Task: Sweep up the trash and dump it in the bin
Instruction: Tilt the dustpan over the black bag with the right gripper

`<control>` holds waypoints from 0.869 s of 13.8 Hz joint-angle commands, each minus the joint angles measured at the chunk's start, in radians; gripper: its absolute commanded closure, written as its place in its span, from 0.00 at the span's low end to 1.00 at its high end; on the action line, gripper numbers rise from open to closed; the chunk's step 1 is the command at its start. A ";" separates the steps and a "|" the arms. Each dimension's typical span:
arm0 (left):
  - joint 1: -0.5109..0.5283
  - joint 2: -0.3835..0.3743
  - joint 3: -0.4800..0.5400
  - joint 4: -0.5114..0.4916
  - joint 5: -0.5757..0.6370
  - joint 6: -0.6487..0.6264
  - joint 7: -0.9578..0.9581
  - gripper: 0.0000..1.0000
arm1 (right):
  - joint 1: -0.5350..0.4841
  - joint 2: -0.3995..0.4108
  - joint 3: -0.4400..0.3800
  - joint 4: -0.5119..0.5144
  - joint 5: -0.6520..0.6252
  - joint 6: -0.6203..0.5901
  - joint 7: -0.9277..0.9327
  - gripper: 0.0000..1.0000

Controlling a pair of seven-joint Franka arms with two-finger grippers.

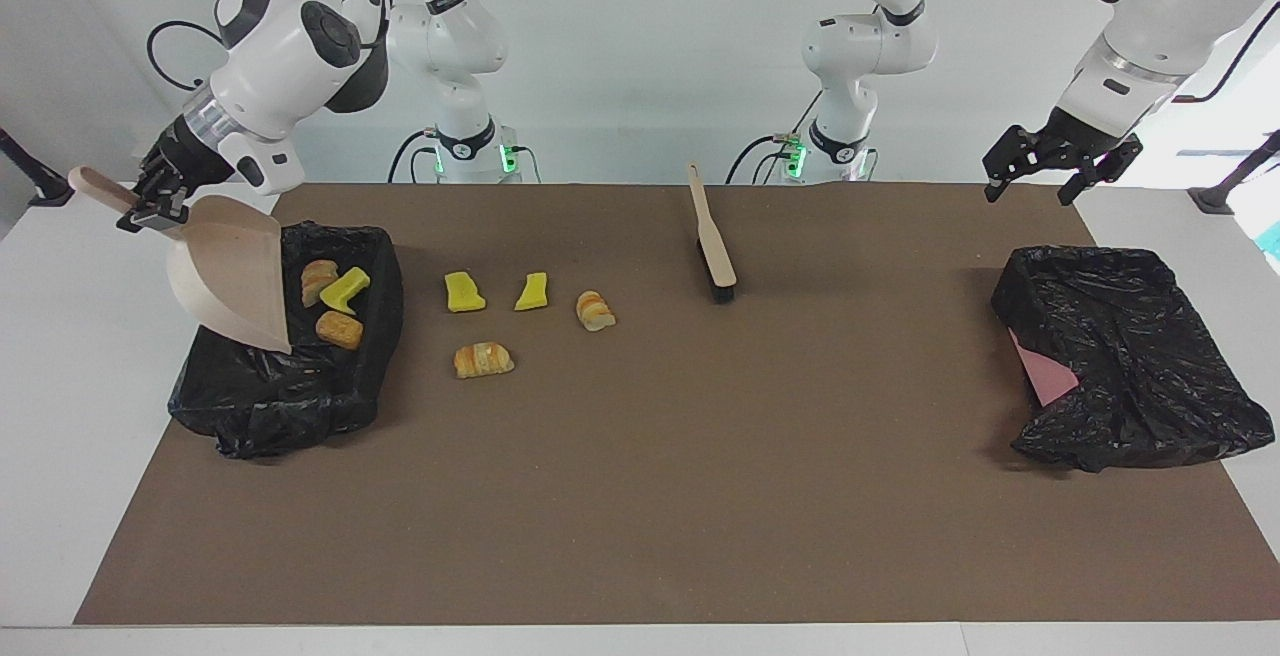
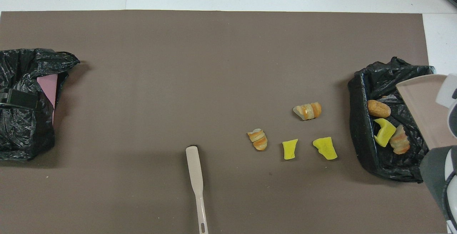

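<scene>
My right gripper point(image 1: 150, 208) is shut on the handle of the beige dustpan point(image 1: 232, 281), which hangs tilted, mouth down, over the black-bagged bin point(image 1: 385, 271) at the right arm's end. In that bin point(image 2: 360, 127) lie three pieces of trash: a bread piece point(image 1: 318, 281), a yellow sponge point(image 1: 345, 289) and a pastry point(image 1: 340, 329). Several more scraps lie on the mat beside the bin: two yellow sponges point(image 1: 464, 291) point(image 1: 532, 291) and two pastries point(image 1: 595, 311) point(image 1: 483, 360). My left gripper point(image 1: 1030, 193) hangs open and empty over the second bin point(image 1: 1130, 356).
A beige-handled brush point(image 1: 712, 241) lies on the brown mat point(image 1: 640, 496) near the robots, bristles down. The second black-bagged bin point(image 2: 21, 134), with a pink panel showing, sits at the left arm's end. White tabletop borders the mat.
</scene>
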 commanded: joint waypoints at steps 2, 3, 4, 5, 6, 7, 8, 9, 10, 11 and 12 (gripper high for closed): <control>-0.008 -0.029 0.002 -0.035 0.016 0.025 -0.009 0.00 | 0.014 0.082 0.001 0.106 0.002 0.004 0.014 1.00; -0.008 -0.025 0.002 -0.024 0.016 0.019 -0.007 0.00 | 0.025 0.094 0.002 0.129 0.043 -0.004 0.019 1.00; -0.008 -0.023 0.002 -0.023 0.016 0.030 -0.009 0.00 | 0.042 0.108 0.001 0.146 0.085 -0.014 0.022 1.00; -0.008 -0.023 0.002 -0.023 0.016 0.028 -0.007 0.00 | 0.054 0.117 0.001 0.163 0.128 -0.018 0.025 1.00; -0.006 -0.023 0.002 -0.023 0.016 0.025 -0.004 0.00 | 0.062 0.128 0.002 0.188 0.190 -0.037 0.031 1.00; -0.005 -0.023 0.002 -0.023 0.016 0.025 -0.006 0.00 | 0.074 0.145 0.002 0.220 0.256 -0.073 0.058 1.00; -0.002 -0.023 0.002 -0.023 0.016 0.025 -0.004 0.00 | 0.101 0.171 0.002 0.260 0.302 -0.118 0.100 1.00; 0.001 -0.023 0.003 -0.023 0.016 0.025 -0.004 0.00 | 0.130 0.183 0.002 0.293 0.329 -0.160 0.146 1.00; 0.004 -0.023 0.003 -0.023 0.016 0.025 -0.004 0.00 | 0.169 0.199 0.002 0.315 0.341 -0.194 0.199 1.00; 0.006 -0.023 0.003 -0.023 0.016 0.025 -0.004 0.00 | 0.193 0.212 0.002 0.347 0.376 -0.226 0.273 1.00; 0.006 -0.023 0.003 -0.023 0.016 0.025 -0.004 0.00 | 0.204 0.229 0.002 0.373 0.433 -0.260 0.357 1.00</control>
